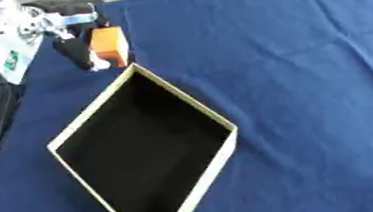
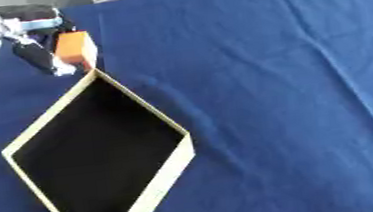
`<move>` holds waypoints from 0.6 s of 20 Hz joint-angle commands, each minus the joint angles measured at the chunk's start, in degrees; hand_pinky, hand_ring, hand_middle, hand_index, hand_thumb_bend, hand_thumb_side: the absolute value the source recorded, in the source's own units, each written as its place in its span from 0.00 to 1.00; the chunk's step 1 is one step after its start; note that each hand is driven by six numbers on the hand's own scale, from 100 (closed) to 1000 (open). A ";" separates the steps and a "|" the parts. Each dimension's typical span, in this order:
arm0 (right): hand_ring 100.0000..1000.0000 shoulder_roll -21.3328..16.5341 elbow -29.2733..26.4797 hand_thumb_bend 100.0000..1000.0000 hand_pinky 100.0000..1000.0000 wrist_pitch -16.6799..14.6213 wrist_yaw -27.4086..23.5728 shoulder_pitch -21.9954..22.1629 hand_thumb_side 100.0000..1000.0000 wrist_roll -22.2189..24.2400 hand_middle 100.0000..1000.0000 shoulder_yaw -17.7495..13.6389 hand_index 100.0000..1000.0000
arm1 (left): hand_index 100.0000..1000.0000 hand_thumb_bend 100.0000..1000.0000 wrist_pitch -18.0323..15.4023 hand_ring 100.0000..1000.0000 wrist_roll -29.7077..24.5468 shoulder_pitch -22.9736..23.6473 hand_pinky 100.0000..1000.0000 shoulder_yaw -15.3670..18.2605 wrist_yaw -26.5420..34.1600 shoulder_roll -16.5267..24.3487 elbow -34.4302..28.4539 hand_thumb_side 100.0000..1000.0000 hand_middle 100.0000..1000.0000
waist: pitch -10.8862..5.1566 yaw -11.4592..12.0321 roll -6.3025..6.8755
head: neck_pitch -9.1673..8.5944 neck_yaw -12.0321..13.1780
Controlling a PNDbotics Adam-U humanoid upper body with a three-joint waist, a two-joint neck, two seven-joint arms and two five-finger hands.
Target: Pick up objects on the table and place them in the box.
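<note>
Your left robot hand (image 1: 73,43) is up in the top left corner of the view, coming in from the left side, and its dark fingers (image 1: 78,52) are pinching a small orange block (image 1: 109,45) that has a paler face on its right side. The block sits right at the far corner of the box (image 1: 185,100), just beside the rim and a touch outside it from what you can see; whether it's resting on the cloth or held up off it, you can't tell from either eye view. The box itself is a shallow open one with cream walls and a black inside, turned so it looks like a diamond, one corner pointing up toward the block and the opposite one running off the bottom edge. Nothing shows against that dark floor. Everything sits on a counter covered in a blue cloth (image 1: 308,64), which has a few soft creases running down its right half. The silver and white forearm (image 1: 10,37) with a small green patch on it leads back out of the left edge, with more black structure below it. Your right robot hand doesn't show in either view.
</note>
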 commanded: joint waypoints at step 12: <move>0.75 -0.50 -1.13 0.00 0.74 0.50 0.71 0.13 0.82 -0.18 0.61 -0.93 0.74 | 0.40 0.00 4.13 0.30 4.31 0.87 0.17 -2.59 10.36 5.71 -13.44 0.37 0.24 | -3.67 1.86 -0.72 | 3.04 -1.90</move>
